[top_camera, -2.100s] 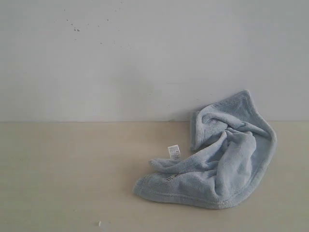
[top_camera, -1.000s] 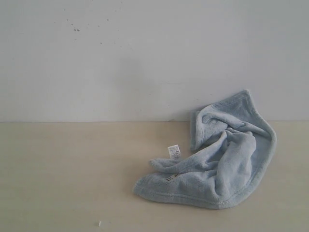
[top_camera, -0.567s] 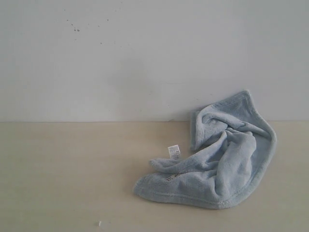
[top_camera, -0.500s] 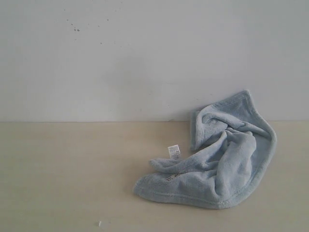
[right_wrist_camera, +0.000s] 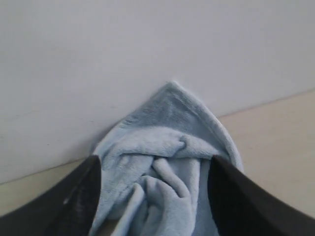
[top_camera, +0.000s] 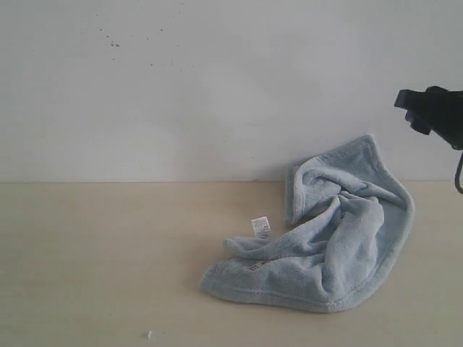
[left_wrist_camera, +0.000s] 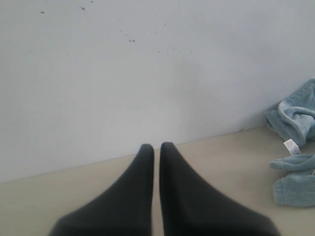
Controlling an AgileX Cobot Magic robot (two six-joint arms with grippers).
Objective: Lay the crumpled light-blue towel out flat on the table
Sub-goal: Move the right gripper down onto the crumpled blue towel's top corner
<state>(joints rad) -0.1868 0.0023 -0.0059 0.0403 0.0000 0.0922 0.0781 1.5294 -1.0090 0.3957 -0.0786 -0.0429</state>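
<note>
The crumpled pale-blue towel [top_camera: 325,253] lies on the right half of the beige table [top_camera: 108,253], with one hemmed corner propped up against the wall. Its white care tag [top_camera: 260,227] sticks out on the left side. My right gripper [top_camera: 428,108] hangs in the air above and to the right of the towel, apart from it. In the right wrist view this gripper [right_wrist_camera: 155,164] is open, its dark fingers wide apart, and the towel [right_wrist_camera: 162,132] shows beyond them. My left gripper [left_wrist_camera: 157,146] is shut and holds nothing, far to the left of the towel [left_wrist_camera: 295,187] and its tag [left_wrist_camera: 292,146].
A white wall [top_camera: 181,94] with a few dark specks rises right behind the table and touches the towel's raised corner. A tiny white crumb [top_camera: 149,334] lies near the table's front edge. Bare tabletop stretches left of the towel.
My right arm has come into the exterior view at the upper right, above the towel. The towel has not moved.
</note>
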